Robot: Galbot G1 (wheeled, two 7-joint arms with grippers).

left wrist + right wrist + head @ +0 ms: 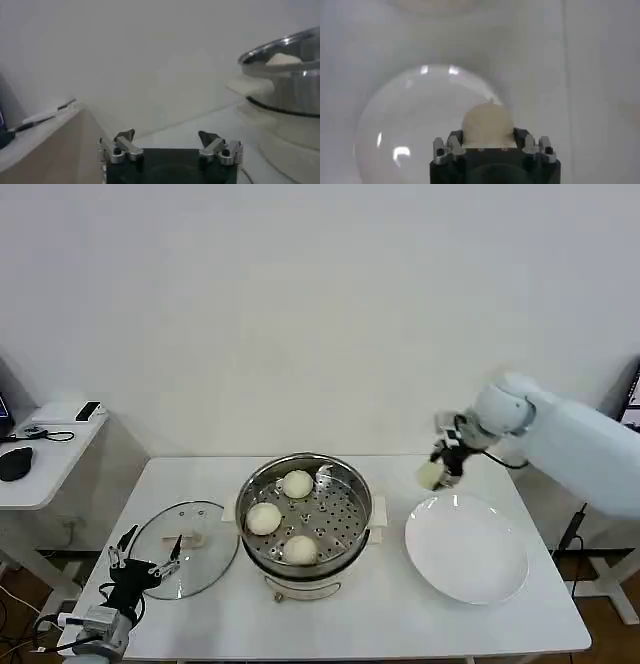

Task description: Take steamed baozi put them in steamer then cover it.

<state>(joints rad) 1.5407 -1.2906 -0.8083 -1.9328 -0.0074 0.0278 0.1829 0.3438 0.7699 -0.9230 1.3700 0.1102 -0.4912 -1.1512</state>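
Observation:
The steel steamer [352,484] stands mid-table with three cream-white baozi on its perforated tray: one at the back [297,483], one at the left [264,518], one at the front [300,549]. My right gripper [438,471] hangs above the far edge of the white plate [470,559], shut on another baozi [488,125], which sits between its fingers. The glass cover [190,569] lies flat on the table left of the steamer. My left gripper [146,562] rests open at the table's front left, close to the cover's near rim; the steamer's rim [280,47] shows off to one side.
A side table [45,474] with a black mouse and small devices stands at the far left, apart from the work table. The white wall runs close behind the table. The plate [420,130] under my right gripper is bare.

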